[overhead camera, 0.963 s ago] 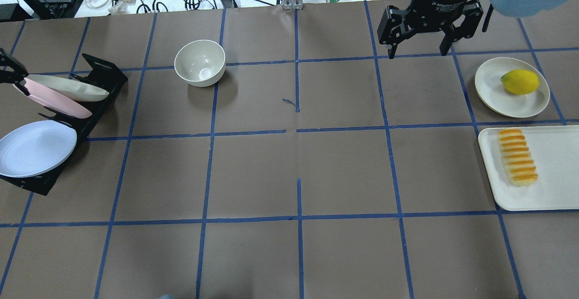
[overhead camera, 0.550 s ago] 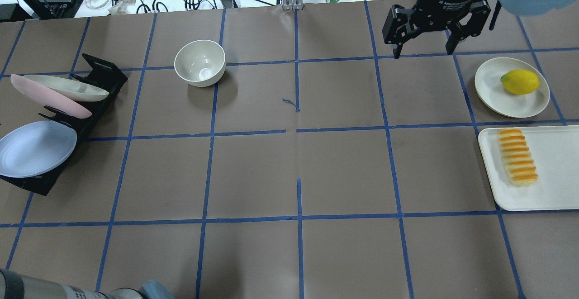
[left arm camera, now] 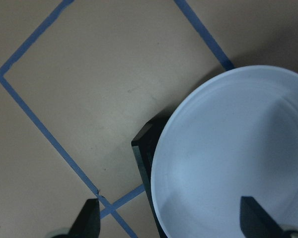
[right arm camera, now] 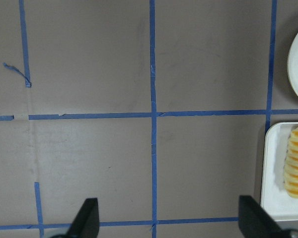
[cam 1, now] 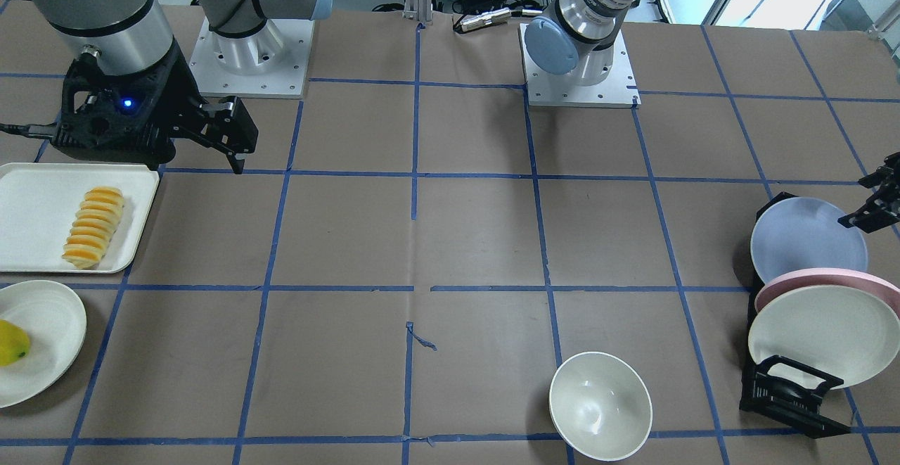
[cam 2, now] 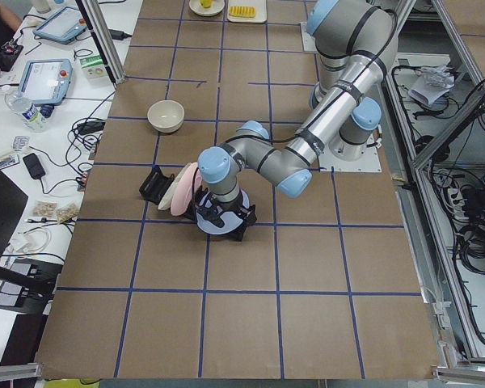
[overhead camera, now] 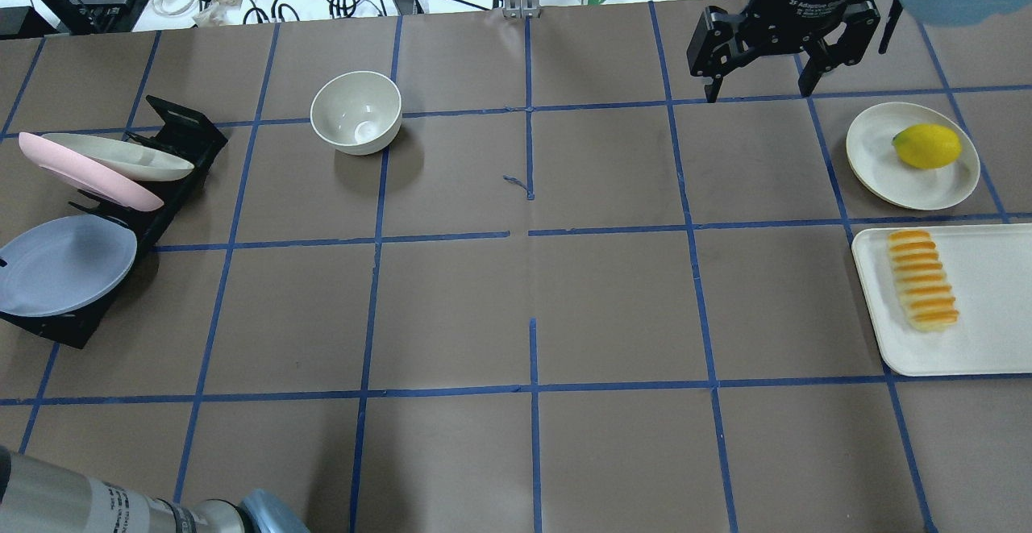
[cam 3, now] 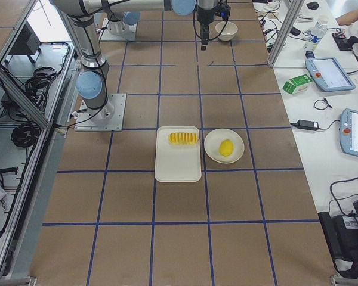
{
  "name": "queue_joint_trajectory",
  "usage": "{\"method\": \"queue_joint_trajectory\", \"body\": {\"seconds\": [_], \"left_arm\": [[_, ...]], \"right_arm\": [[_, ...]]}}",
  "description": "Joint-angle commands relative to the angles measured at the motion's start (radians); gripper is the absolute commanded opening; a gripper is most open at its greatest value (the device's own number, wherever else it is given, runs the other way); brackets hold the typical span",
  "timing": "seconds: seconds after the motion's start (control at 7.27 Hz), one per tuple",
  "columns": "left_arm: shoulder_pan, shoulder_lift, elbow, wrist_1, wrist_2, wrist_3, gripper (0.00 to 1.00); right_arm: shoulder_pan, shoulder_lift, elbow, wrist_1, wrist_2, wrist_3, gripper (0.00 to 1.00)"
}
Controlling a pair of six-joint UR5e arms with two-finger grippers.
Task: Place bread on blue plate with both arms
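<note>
A: Bread — where?
B: The bread (overhead camera: 923, 280) lies flat on the white tray (overhead camera: 992, 339), at the right edge of the overhead view, along the tray's left side.
A: Blue plate?
B: Far left of that view. The blue plate (overhead camera: 60, 267) leans tilted in the black rack (overhead camera: 181, 126), in the slot nearest the bottom of the frame. The pink plate (overhead camera: 89, 172) and a cream plate (overhead camera: 121, 156) lean in the slots above it.
A: Right gripper?
B: The right gripper (overhead camera: 759, 94) hangs at the upper right of the overhead view, jaws spread wide and holding nothing — well apart from the bread. Its wrist view catches the bread only at the right edge.
A: Left one?
B: The left gripper (left arm camera: 171, 220) is over the rack. In its wrist view the fingertips stand wide apart at the bottom of the frame, with the blue plate's left rim between them. I cannot tell whether a finger touches the plate.
A: Anything else?
B: A cream bowl (overhead camera: 356, 111) sits upper left of centre, and a lemon (overhead camera: 927, 146) lies on a pale dish (overhead camera: 875, 166) just above the tray.
</note>
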Motion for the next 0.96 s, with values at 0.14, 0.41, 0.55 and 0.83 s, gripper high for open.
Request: {"method": "queue_joint_trajectory", "body": {"seconds": [0.14,0.41,0.55,0.83], "left_arm": [[0.008,-0.028,-0.032,0.118,0.021,0.006,0.51],[0.003,-0.023,-0.042,0.109,0.017,0.000,0.31],[0.003,-0.025,-0.054,0.110,0.017,0.002,0.26],[0.003,-0.023,-0.054,0.112,0.014,0.003,0.00]], "right_arm": [[-0.254,0.052,0.136,-0.128,-0.005,-0.211,1.00],[-0.425,0.100,0.301,-0.380,-0.024,-0.408,1.00],[-0.504,0.127,0.367,-0.477,-0.028,-0.506,1.00],[-0.580,0.163,0.514,-0.652,-0.027,-0.585,1.00]]}}
